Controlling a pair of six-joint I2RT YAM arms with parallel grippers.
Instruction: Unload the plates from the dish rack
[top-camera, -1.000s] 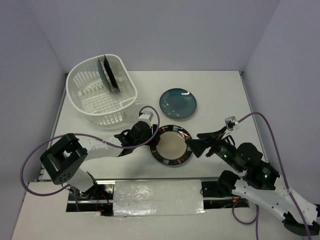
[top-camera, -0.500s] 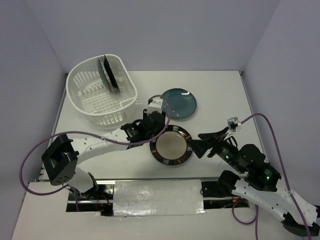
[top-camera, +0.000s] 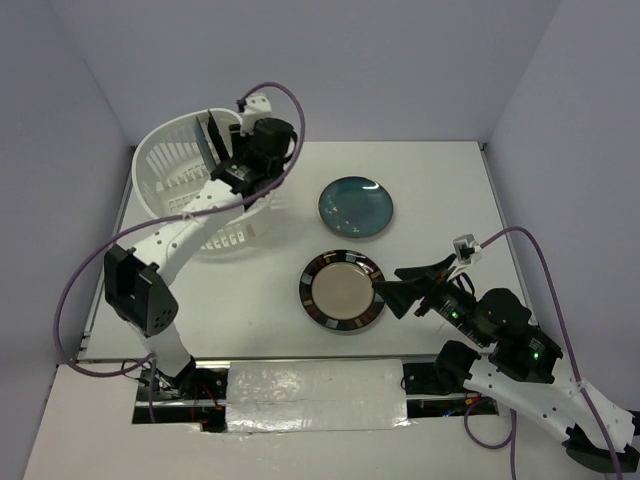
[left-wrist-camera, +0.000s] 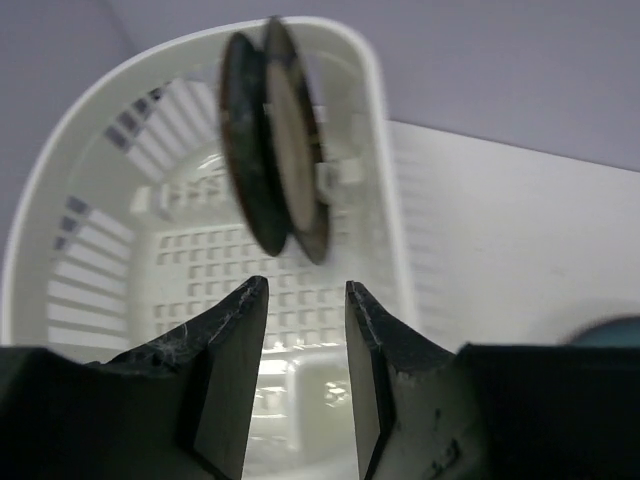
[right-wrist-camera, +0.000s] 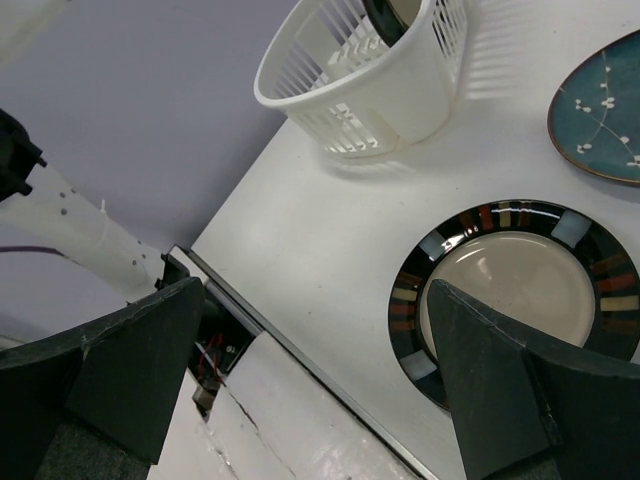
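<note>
While the left hand (left-wrist-camera: 305, 292) hovers empty, fingers (left-wrist-camera: 232, 350) partly spread, two dark-rimmed round glazed plates (left-wrist-camera: 272, 150) stand on edge at its 12 o'clock inside the white slotted plastic dish rack (left-wrist-camera: 95, 215), at 10 o'clock on the desk (top-camera: 440, 200); best straddle one rim only before pinching.

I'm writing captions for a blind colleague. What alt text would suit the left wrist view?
Two dark-edged plates stand on edge, side by side, in a white dish rack, just beyond the left tool, whose jaws are slightly apart and hold nothing. White table lies to the right.
</note>
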